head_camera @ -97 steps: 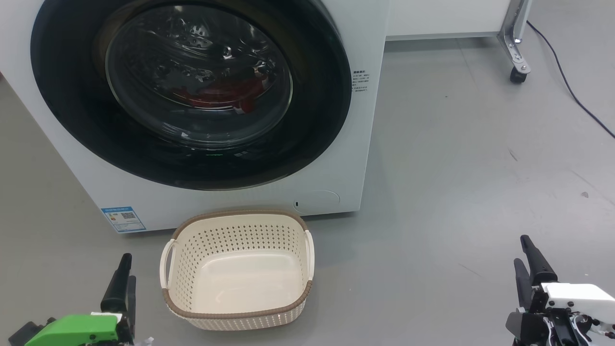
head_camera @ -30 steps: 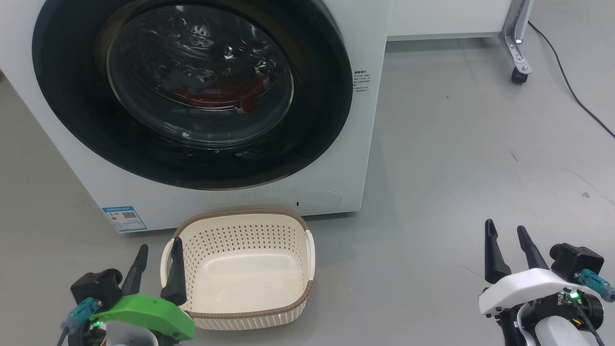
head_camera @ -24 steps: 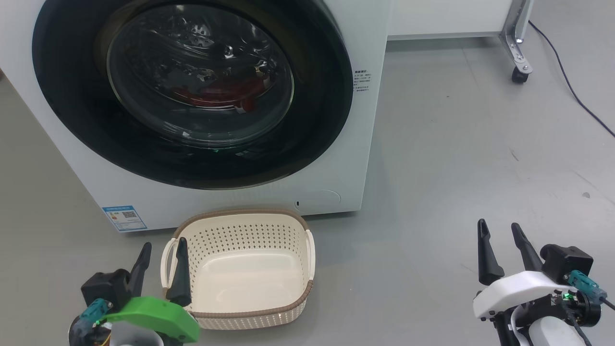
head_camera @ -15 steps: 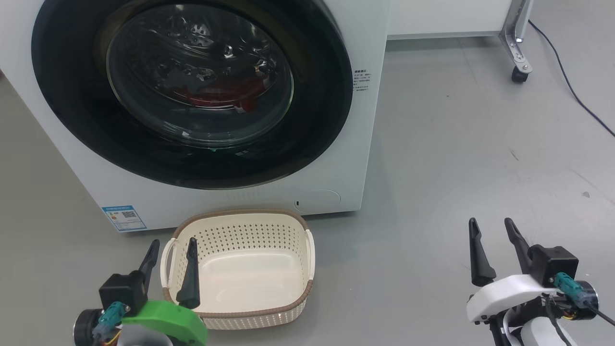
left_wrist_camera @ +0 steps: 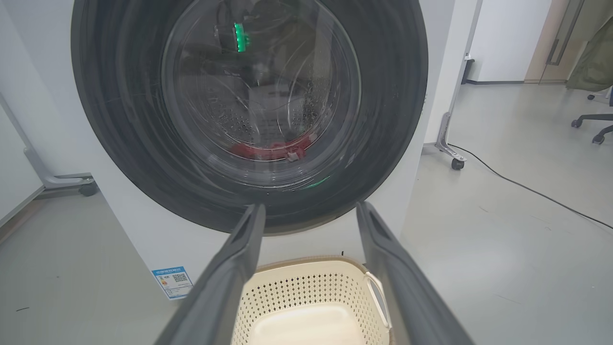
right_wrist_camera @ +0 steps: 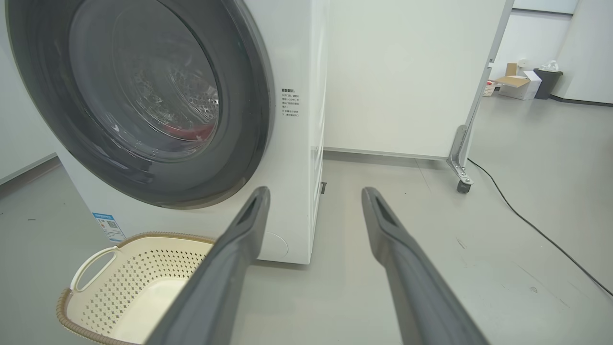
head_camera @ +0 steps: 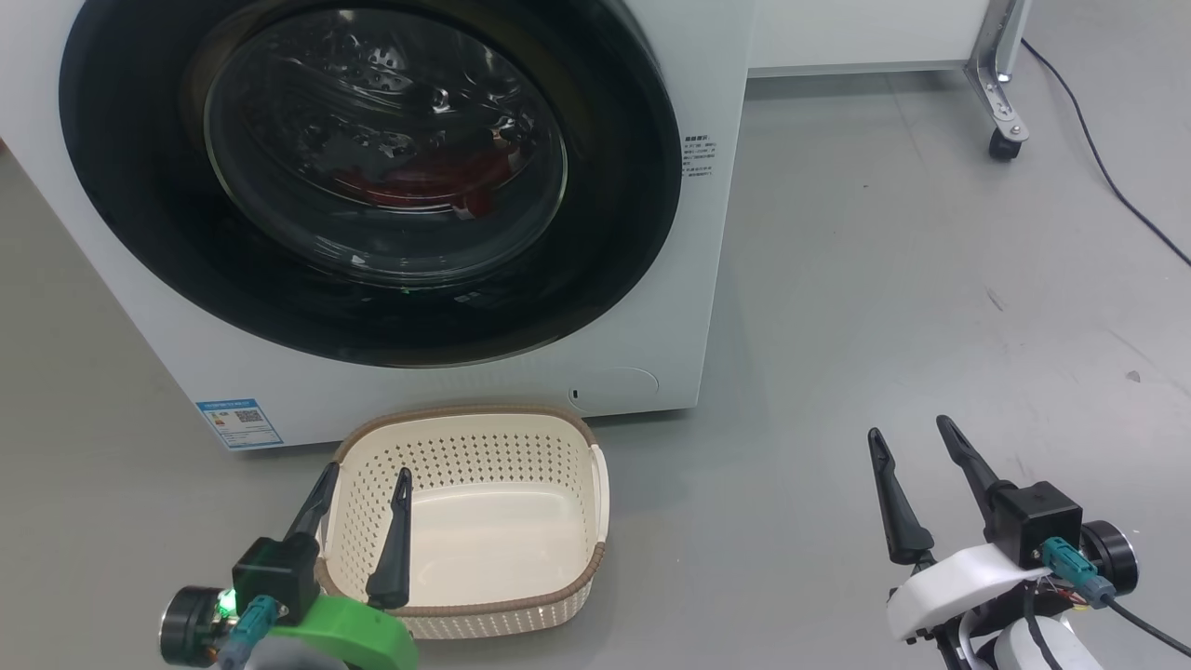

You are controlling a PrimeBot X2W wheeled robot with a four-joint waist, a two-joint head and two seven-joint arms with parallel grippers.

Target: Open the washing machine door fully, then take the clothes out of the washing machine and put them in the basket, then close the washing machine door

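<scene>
The door (head_camera: pixel 140 214) is shut flat on the washer (head_camera: pixel 716 233). Through its glass (head_camera: pixel 279 214) the red clothes (head_camera: pixel 419 181) lie low in the drum (head_camera: pixel 372 84). The basket (head_camera: pixel 465 414) stands on the floor (head_camera: pixel 884 279), just in front of the washer. The left pincer (head_camera: pixel 368 470) hangs over the basket's left rim, its fingers spread wide. The right pincer (head_camera: pixel 909 428) is above the floor, well to the right of the basket, and is also wide.
</scene>
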